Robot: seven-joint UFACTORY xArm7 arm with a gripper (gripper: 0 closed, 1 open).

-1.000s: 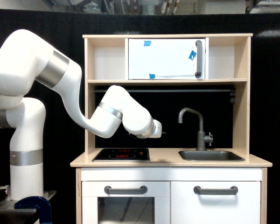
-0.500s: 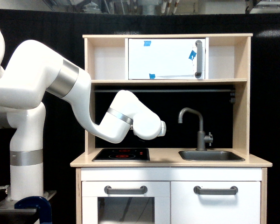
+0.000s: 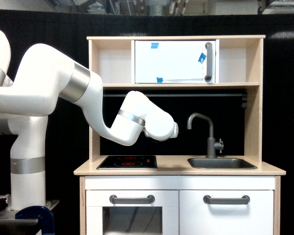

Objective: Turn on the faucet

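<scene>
Fingers not visible: hidden behind the rounded wrist housing (image 3: 161, 126), so cannot tell if wide, narrow or holding anything (prob. empty, but only a guess). Arm (image 3: 63, 88) reaching in from exterior view's left, wrist hovering above the hob (image 3: 127, 162), well clear of the desk (image 3: 179, 170).

Faucet (image 3: 208, 134) upright at back of sink (image 3: 221, 163), on exterior view's right of the desk. Gooseneck hooked toward exterior view's left, small lever knob (image 3: 219, 144) low on the stem's right side. Wrist near the spout tip but apart from it, no contact.

Risks, judged from here:
- Spout between wrist and lever. Straight sideways push prob. hits the gooseneck first, could swivel or bend the tap w/o turning it on.
- Lever small and on the far side of the stem; easy to miss or slip off, esp. w/ finger state unknown.
- Tight bay under the shelf (image 3: 176, 85) and rail (image 3: 171, 95): bulky elbow could knock shelf edge or side post if wrist lifts to clear the spout.
- Too much force on a toy tap could shift the whole kitchen unit.

Containers:
- Sink: shallow dark basin, inside not visible from this angle, nothing showing above the rim.
- Upper cabinet door (image 3: 175, 61) shut, contents hidden.
- Open cubbies either side look bare.
- Lower doors shut.
</scene>
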